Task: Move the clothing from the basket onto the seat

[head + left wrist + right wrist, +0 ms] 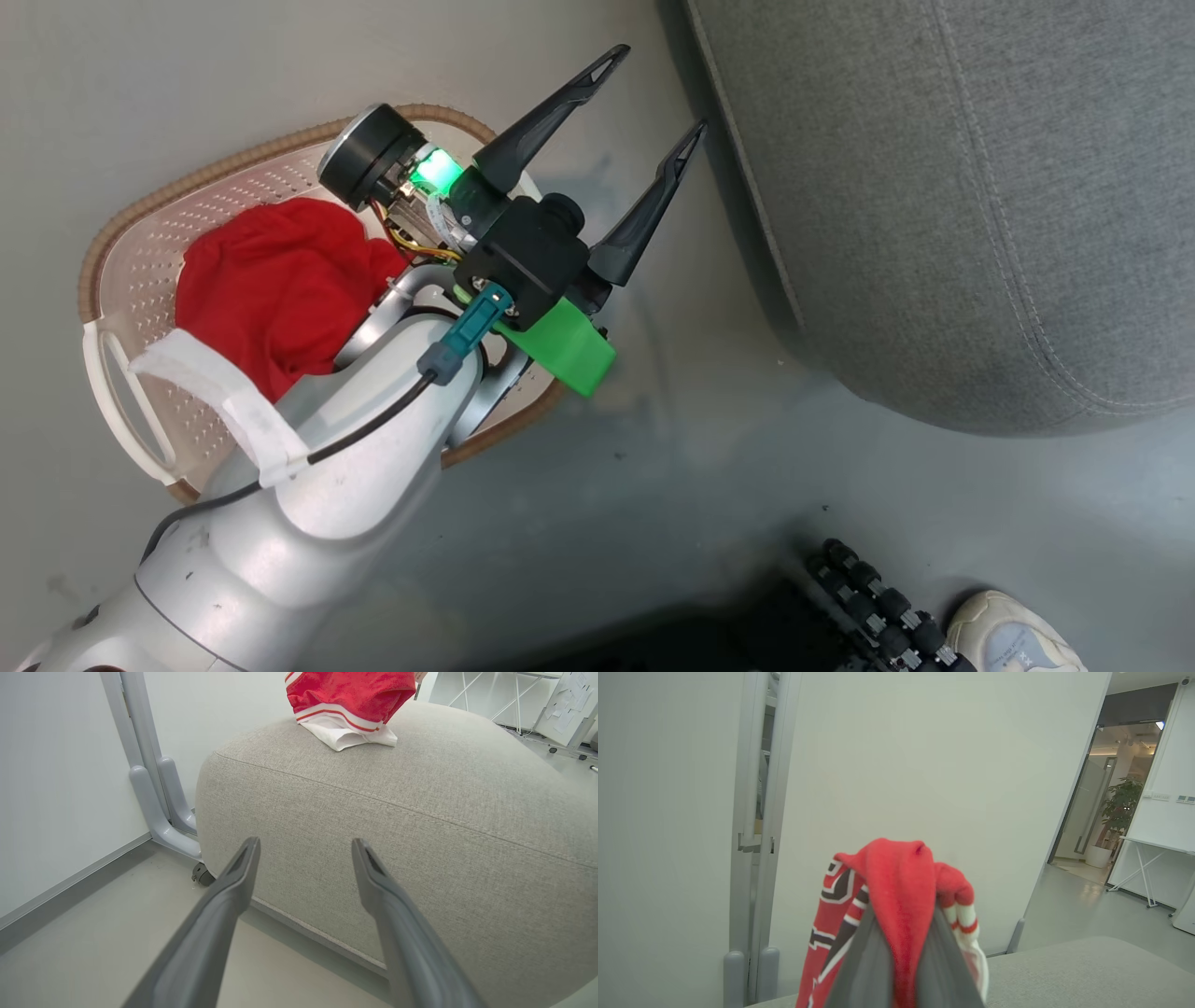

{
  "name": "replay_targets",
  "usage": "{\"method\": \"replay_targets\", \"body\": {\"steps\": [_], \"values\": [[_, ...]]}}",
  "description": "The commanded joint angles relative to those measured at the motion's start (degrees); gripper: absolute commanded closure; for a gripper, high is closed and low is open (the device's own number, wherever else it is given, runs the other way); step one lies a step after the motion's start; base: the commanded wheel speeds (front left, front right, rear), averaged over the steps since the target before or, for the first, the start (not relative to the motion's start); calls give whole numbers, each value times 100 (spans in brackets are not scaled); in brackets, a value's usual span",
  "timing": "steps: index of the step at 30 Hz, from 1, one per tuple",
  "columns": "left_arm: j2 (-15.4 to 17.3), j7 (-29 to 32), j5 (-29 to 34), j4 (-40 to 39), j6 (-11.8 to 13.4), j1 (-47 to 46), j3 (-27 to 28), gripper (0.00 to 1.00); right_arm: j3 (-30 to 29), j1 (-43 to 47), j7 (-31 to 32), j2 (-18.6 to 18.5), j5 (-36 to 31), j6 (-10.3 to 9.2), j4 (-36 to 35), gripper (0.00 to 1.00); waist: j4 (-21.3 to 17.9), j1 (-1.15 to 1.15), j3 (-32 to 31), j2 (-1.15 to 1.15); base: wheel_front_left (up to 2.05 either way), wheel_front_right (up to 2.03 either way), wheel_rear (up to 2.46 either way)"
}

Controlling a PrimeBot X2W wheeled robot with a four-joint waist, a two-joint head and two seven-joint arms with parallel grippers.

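**Left gripper (660, 87) open, right gripper (903, 914) clamping jersey (896, 872)**

Left one is hovering empty between basket (140, 271) and seat (420, 826). The jersey's lower end is touching the seat top. Another red garment (271, 289) is lying in the basket.

One basket (121, 233), one seat (934, 187), two red clothes (271, 289).

There is one cream basket with one brown rim, and I can see one white handle (117, 401) on it. There is one big grey seat. There are two red clothes: one red piece in the basket and one red jersey (896, 882) with white stripes. There are two grippers, the left gripper (661, 87) and the right gripper (903, 924). Each one has two long dark fingers (224, 905), so that makes four fingers. There is one green light (437, 171) on the left arm. There is one pale shoe (1013, 635) on the floor. Far off there is one green plant (1118, 807) in one pot.
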Motion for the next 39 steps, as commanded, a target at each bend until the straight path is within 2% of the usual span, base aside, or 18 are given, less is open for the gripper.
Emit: {"method": "replay_targets", "body": {"steps": [1, 8, 17, 18, 19, 20, 30, 39], "values": [[4, -38, 25, 14, -4, -117, 0, 0, 25, 120, -10, -50, -100, -2, 152, 100, 92, -1, 101, 0, 0, 0, 0], [-14, -86, 11, 64, 3, -140, -34, 0, -127, 650, -10, 130, -147, -3, 825, 100, 209, -1, 204, 0, 0, 0, 0], [-33, -131, -45, 144, 40, -168, -26, 0, -179, 1120, -10, 387, -224, -3, 1193, 100, 266, -1, 151, 0, 0, 0, 0], [-39, -138, -54, 149, 51, -160, -18, 0, -207, 1146, -10, 423, -242, -3, 1169, 77, 269, -1, 115, 0, 0, 0, 0], [-41, -147, -69, 160, 62, -149, -7, 0, -219, 1177, -10, 453, -249, -3, 1143, 2, 267, -1, 82, 0, 0, 0, 0], [-33, -144, -74, 174, 78, -121, 10, 0, -226, 1239, -10, 496, -265, -3, 1100, 0, 260, -1, 19, 0, 0, 0, 0], [-49, -193, -270, 231, 210, 393, 286, 0, -149, 2462, -10, 742, -328, -3, 471, 0, 235, -1, -988, 0, 0, 0, 0], [30, -188, -458, 0, 402, 1382, 1059, 0, 193, 3751, -10, 801, -199, -3, -136, 0, 357, -1, -2089, 0, 0, 0, 0]]}}
